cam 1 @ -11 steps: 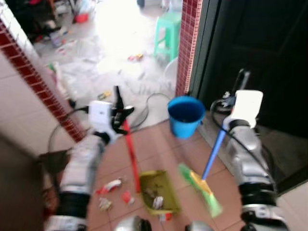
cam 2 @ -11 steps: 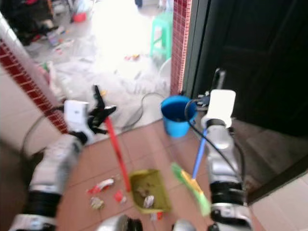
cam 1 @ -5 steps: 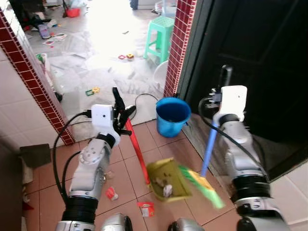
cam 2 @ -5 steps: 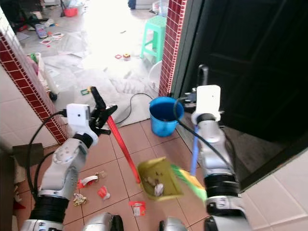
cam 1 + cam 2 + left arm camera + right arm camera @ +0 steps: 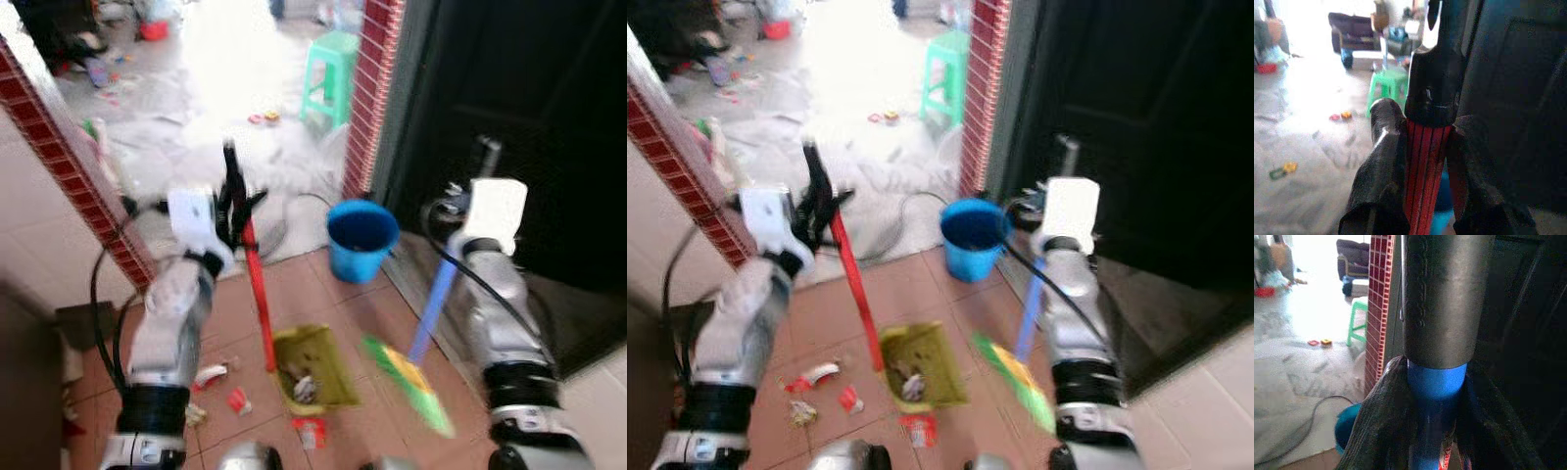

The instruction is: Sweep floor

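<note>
My left gripper (image 5: pixel 235 201) is shut on the red handle (image 5: pixel 259 294) of a yellow-green dustpan (image 5: pixel 315 366); the pan holds a few scraps and sits low over the brown tiles. In the left wrist view both fingers (image 5: pixel 1382 166) clamp the red handle (image 5: pixel 1424 161). My right gripper (image 5: pixel 470 211) is shut on the blue broom handle (image 5: pixel 431 308), whose green bristle head (image 5: pixel 411 384) hangs to the right of the pan. The right wrist view shows the blue handle (image 5: pixel 1436 396) squeezed between the fingers (image 5: pixel 1382 426). Red and white litter (image 5: pixel 235 399) lies on the tiles left of the pan.
A blue bucket (image 5: pixel 361 238) stands by the red-tiled pillar (image 5: pixel 370 93), with a dark doorway (image 5: pixel 529 117) to its right. A black cable (image 5: pixel 294 211) trails over the bright littered floor beyond, where a green stool (image 5: pixel 335 69) stands. A red-tiled wall edge (image 5: pixel 69 166) runs on the left.
The camera shifted and blurred. The dustpan is further left, its red handle more upright. The green broom head is now apart from the pan.
</note>
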Tool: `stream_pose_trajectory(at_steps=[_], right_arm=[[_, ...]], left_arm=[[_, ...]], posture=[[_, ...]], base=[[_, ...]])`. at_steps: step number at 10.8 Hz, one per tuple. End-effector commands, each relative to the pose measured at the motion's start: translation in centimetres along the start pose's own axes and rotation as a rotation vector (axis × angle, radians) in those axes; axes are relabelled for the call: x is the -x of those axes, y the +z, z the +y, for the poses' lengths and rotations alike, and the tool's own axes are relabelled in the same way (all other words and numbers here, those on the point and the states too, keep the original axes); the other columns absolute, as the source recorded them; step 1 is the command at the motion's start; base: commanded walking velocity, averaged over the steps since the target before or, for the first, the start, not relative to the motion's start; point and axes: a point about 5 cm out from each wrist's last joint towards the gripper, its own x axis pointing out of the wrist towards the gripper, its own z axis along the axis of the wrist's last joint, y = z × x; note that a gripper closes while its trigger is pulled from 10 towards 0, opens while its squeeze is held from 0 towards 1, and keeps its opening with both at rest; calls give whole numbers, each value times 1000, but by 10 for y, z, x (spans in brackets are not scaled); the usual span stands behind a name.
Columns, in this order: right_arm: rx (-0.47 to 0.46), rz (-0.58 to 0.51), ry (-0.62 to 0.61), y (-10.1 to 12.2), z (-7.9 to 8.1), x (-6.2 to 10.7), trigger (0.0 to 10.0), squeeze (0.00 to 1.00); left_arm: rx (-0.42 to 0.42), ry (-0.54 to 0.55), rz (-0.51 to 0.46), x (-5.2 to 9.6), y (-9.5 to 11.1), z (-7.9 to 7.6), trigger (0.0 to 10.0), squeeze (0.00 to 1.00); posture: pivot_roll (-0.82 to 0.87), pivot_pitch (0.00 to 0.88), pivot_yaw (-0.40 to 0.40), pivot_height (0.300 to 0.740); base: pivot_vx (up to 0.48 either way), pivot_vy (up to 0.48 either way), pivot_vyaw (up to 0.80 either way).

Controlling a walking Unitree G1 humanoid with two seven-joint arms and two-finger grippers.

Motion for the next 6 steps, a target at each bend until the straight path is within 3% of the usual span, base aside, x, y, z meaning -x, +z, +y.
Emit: stream_pose_trajectory(at_steps=[1,3,5,6], right_arm=[[20,-42,-9,7,0,-2,10000,0],[67,0,-67,-4,-14,-1,10000,0],[73,9,-66,-7,-13,-1,10000,0],[95,-18,-42,-4,-7,-2,10000,0]], left_arm=[[12,-12,-92,-3,22,2,10000,0],[33,-27,-182,-9,47,4,10000,0],[155,-53,-231,-13,64,6,10000,0],[154,-88,-234,-14,67,4,10000,0]], posture=[[-68,0,50,740],[-71,0,51,740],[-67,0,51,740],[-63,0,48,740]], base=[[394,274,0],[394,276,0],[394,276,0],[401,259,0]])
